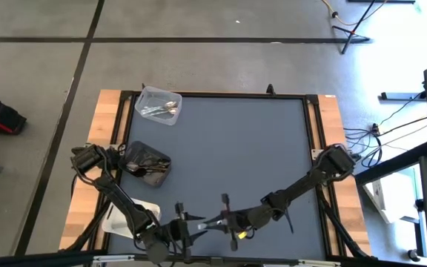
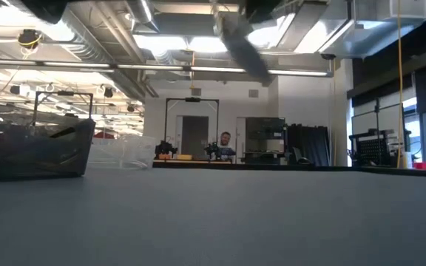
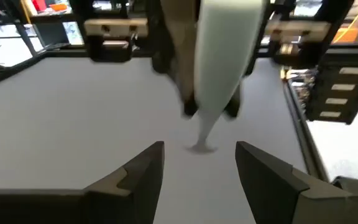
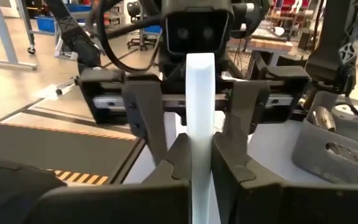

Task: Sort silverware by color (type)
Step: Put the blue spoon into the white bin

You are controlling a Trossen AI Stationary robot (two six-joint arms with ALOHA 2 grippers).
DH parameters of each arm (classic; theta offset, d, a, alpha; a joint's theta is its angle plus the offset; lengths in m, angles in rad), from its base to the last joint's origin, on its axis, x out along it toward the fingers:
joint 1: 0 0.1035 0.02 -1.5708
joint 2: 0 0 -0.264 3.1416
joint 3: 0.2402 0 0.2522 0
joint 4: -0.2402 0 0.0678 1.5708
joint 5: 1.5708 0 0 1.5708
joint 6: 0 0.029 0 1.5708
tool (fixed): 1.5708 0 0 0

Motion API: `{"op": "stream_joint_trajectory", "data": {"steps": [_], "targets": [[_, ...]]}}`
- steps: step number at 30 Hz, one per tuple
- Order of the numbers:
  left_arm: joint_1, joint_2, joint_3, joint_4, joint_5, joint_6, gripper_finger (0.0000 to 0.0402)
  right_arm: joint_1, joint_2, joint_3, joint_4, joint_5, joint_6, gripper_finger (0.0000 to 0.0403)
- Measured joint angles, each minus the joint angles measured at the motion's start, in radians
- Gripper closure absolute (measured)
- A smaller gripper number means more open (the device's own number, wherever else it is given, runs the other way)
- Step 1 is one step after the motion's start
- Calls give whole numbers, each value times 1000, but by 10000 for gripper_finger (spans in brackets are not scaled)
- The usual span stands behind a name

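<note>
landmark: dark grey table mat (image 1: 236,148), framed by a black rail on a wooden table top; all places below are given from it
right gripper (image 1: 212,221): near the front edge of the mat, about mid-width; fingers pinched narrow on a pale white flat-handled utensil (image 4: 199,124), which stands between the two pads (image 4: 178,158)
held utensil, long axis: runs along the right fingers and out past their tips, toward the left gripper (image 1: 186,230); in the left wrist view it hangs as a broad pale blade (image 3: 222,68) tapering to a thin end over the mat
left gripper: at the front edge of the mat, left of centre, tip to tip with the right one; both dark fingers (image 3: 138,174) half open, nothing between them
key relation: the utensil's free end lies just ahead of the open left jaws, roughly in line with their gap; the left arm is the nearer free arm, so a hand-over looks likely, judged from the layout alone
dark translucent plastic tub (image 1: 147,162): on the left edge of the mat, mid-depth, dark utensils inside
clear plastic tub (image 1: 159,105): at the far left corner of the mat, shiny silver spoons (image 1: 161,110) inside
white rounded-square tray (image 1: 124,220): on the mat's front left corner, partly under the left arm
risk: the free end must enter the gap squarely; a skewed closure could twist the utensil out of the right pinch
</note>
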Motion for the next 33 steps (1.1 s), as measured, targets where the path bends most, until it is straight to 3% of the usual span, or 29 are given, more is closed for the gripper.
{"op": "stream_joint_trajectory", "data": {"steps": [9, 15, 19, 28, 33], "targets": [[12, 0, 0, 90, 64, 28, 207, 1, 91, 97, 40, -23, -51, 384], [-9, 0, -1, 105, 24, 86, 216, 1, 95, 109, 36, -16, -64, 384], [-18, 0, -1, 114, -1, 104, 253, 1, 95, 109, 38, -25, -56, 384], [6, 0, -1, 115, 76, 108, 368, -6, 95, 109, 45, -42, -19, 384], [5, 0, -2, 115, 74, 103, 373, -19, 94, 109, 38, -55, 67, 358]]}}
